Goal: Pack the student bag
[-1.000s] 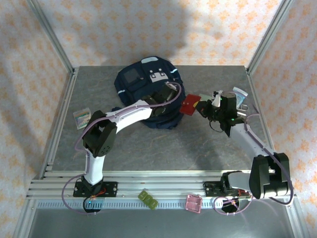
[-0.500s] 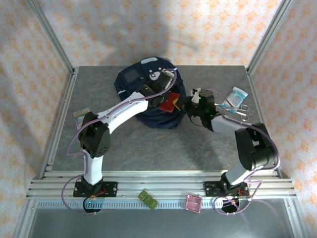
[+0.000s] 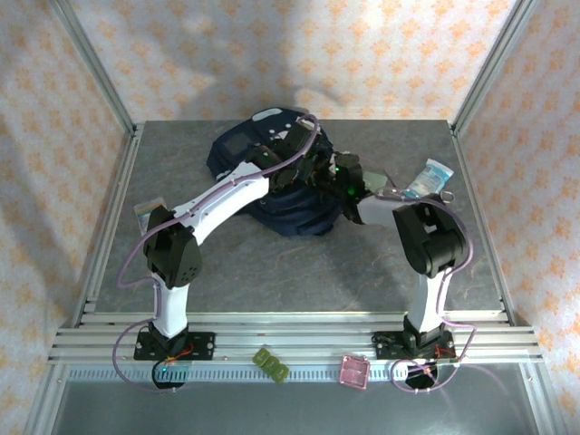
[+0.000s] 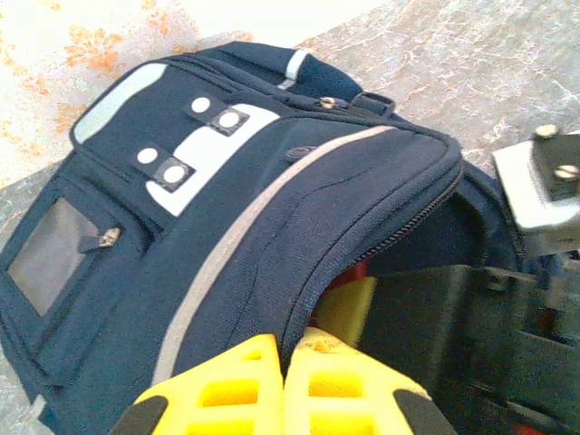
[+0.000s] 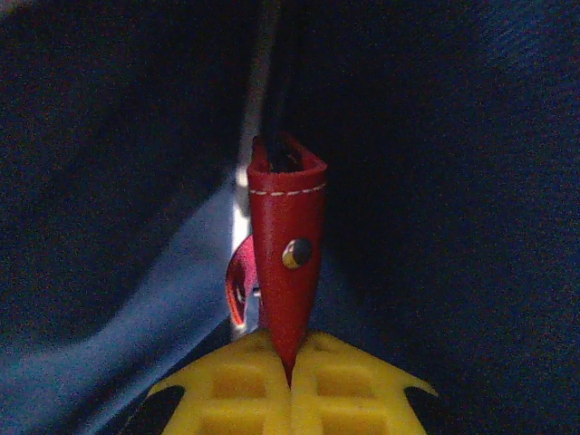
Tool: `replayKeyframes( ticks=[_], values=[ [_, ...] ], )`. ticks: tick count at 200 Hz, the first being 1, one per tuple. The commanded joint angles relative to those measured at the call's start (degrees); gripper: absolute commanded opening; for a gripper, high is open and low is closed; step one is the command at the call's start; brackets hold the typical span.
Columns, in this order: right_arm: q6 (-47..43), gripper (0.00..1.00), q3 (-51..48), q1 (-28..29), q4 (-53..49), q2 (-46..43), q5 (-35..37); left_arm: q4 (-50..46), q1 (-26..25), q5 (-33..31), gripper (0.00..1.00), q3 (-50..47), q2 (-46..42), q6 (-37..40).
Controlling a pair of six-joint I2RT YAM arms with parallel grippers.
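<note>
At the middle of the tabletop's point(image 3: 272, 272) far edge: the bag point(image 3: 237, 149), main zip open. Pinching the flap's fabric edge beside that zip with the left gripper point(image 4: 285, 352), yellow fingers pressed together on it. Inside the opening, clamped by its narrow end in the right gripper point(image 5: 290, 352): a red case point(image 5: 286, 227), upright among dark fabric. Near the right edge, a packet point(image 3: 433, 172); by the left edge, a second packet point(image 3: 148, 211).
</note>
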Motion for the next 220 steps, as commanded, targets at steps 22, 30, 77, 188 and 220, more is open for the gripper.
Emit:
replayKeyframes(
  ticks=[22,30,77,188,220],
  values=[
    [1.7,0.25,7.7,3.8,-3.5,4.5,-0.6,3.5,-0.3,-3.7,0.00,2.0,-0.9,-2.4],
    [0.7,0.34,6.8,3.7,-4.4,3.5,-0.7,4.2,-0.1,-4.4,0.00,0.7,-1.4,-2.4],
    [-5.9,0.45,-1.5,2.2,-11.7,-5.9,-0.2,6.3,2.1,-6.0,0.00,-4.6,-4.0,-3.9],
    [-28.9,0.51,-8.1,-7.3,-38.2,-28.0,11.9,8.5,3.7,-18.0,0.00,-21.2,-8.1,-3.2],
    [-31.8,0.52,-4.6,-12.2,-43.4,-23.5,18.2,9.0,2.8,-11.2,0.00,-24.7,-11.2,-5.8]
  ],
)
